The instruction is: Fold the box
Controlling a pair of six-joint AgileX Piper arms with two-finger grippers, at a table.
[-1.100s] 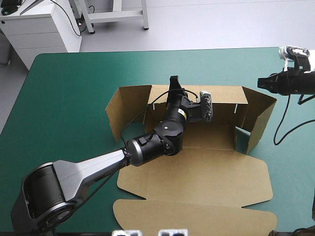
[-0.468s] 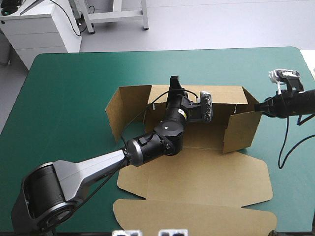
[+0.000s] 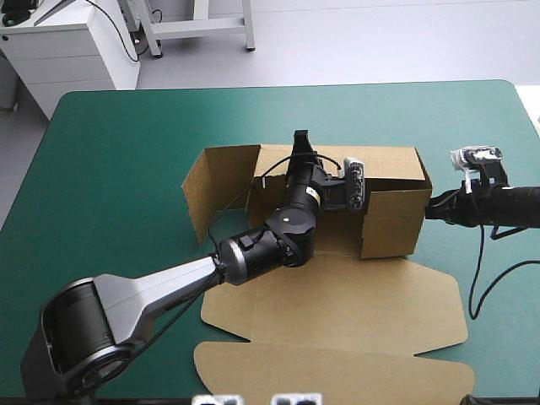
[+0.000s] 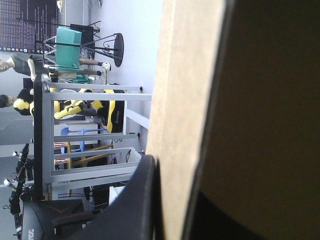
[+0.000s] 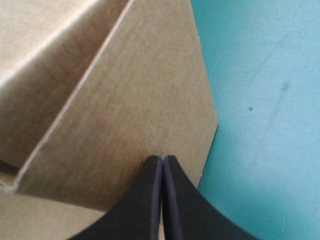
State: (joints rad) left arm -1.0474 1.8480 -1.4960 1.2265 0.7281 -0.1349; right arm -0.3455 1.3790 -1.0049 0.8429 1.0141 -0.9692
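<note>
2 closed | L gripper pinches box wall | R gripper touches flap

The box is matt brown board, faintly ribbed along its grain. The counter's teal-green cover looks smooth, matt, lightly scuffed. The right gripper is smooth, dull black.

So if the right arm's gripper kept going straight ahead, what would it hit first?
The raised right-end flap of the brown cardboard box; the right gripper, jaws shut, points straight at it and appears to touch it.
</note>
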